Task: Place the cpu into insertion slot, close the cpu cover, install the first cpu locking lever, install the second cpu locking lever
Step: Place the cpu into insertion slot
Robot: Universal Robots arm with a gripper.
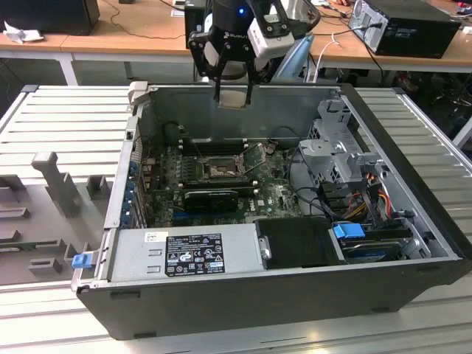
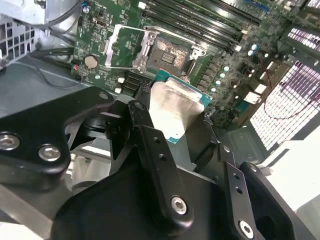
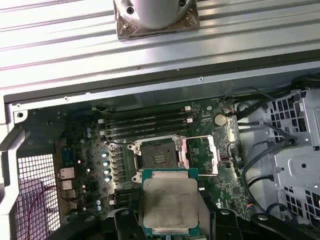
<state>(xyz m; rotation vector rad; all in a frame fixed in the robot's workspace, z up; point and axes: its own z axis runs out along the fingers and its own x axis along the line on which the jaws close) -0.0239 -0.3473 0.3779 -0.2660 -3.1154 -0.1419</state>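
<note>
The hand [image 1: 232,94] is closed on the cpu [image 3: 170,202], pinching it by two opposite edges high above the open computer case [image 1: 295,295]. In the exterior view the insertion slot [image 1: 219,171] lies toward six o'clock from the hand, well apart. The cpu cover [image 3: 184,152] stands open beside the slot, leaving the contacts bare. Doing this well likely means keeping the chip level, squaring its edges to the socket frame, and lowering it straight in without pressing.

cpu [image 3: 170,202] well above insertion slot [image 3: 159,155]

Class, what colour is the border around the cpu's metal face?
Teal-green. The cpu shows best in the first wrist view.
</note>
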